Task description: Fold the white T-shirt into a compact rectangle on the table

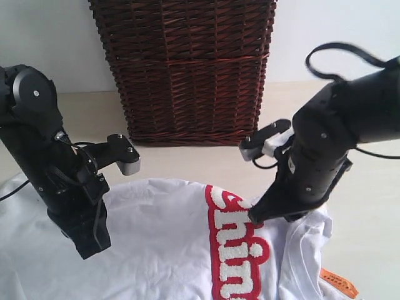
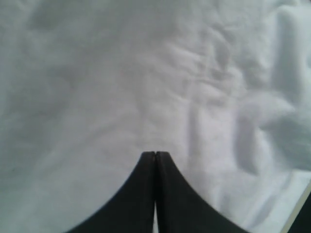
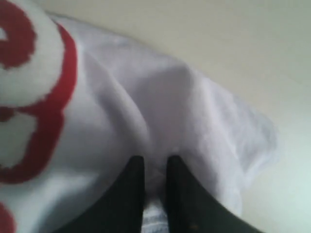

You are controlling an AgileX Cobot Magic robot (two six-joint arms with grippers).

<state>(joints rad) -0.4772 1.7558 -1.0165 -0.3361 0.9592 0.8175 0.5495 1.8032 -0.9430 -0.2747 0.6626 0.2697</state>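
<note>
The white T-shirt (image 1: 162,237) lies crumpled across the near part of the table (image 1: 369,206), its red-outlined lettering (image 1: 234,250) running down the middle and an orange tag (image 1: 337,281) at its right edge. My left gripper (image 1: 92,250) points down onto the shirt's left part. In the left wrist view its jaws (image 2: 155,153) are pressed together over plain white cloth (image 2: 146,73), with no fold showing between the tips. My right gripper (image 1: 256,217) sits to the right of the lettering. Its narrow gap (image 3: 155,160) holds a ridge of white cloth (image 3: 160,97).
A tall dark brown wicker basket (image 1: 187,69) stands at the back centre, just behind the shirt. Bare tabletop (image 3: 218,39) shows beyond the shirt's edge on the right, and more to the left of the basket (image 1: 81,119).
</note>
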